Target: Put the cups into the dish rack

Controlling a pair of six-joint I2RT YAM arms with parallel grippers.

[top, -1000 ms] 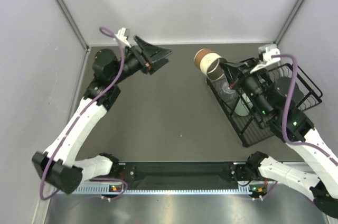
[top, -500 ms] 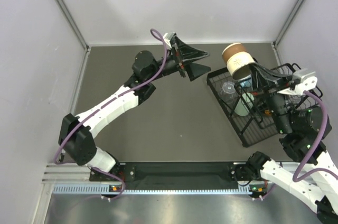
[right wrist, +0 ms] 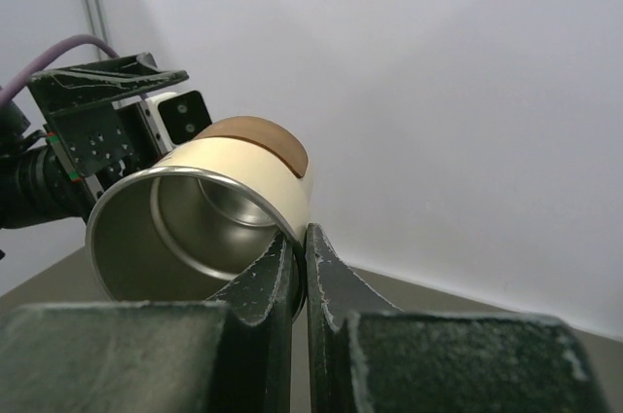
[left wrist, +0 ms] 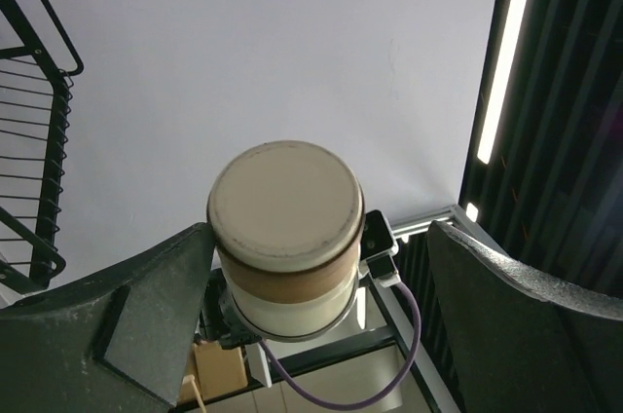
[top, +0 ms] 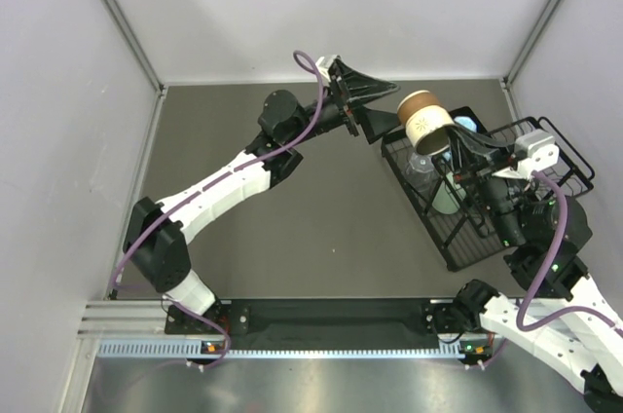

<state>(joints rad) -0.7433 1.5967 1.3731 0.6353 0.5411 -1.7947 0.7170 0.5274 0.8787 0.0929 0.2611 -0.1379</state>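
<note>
Since half a second ago the left arm has stretched further right and the right arm has brought its load a little left, so the two now meet over the far left corner of the rack [top: 426, 223].

Four cups show:
- One cream and brown cup [top: 423, 121], metal inside, is held in the air on its side.
- One clear cup [top: 421, 171] sits in the rack.
- One mint green tumbler [top: 445, 199] sits beside the clear one in the rack.
- One light blue mug [top: 466, 124] is at the rack's far edge, mostly hidden behind the held cup.

There is one black wire rack, at the right of the dark table [top: 292, 199].

The right pincer [top: 450, 143] is clamped on the held cup's rim, one finger inside and one outside. The left pincer [top: 389, 113] is spread wide, and the cup's flat base lies between its fingers [left wrist: 107, 335]. Whether they touch the cup cannot be told.

The right arm lies across the middle of the rack and hides much of what is inside. A purple cable [top: 310, 126] runs along the left arm. Pale walls [top: 321, 4] close in the table.
</note>
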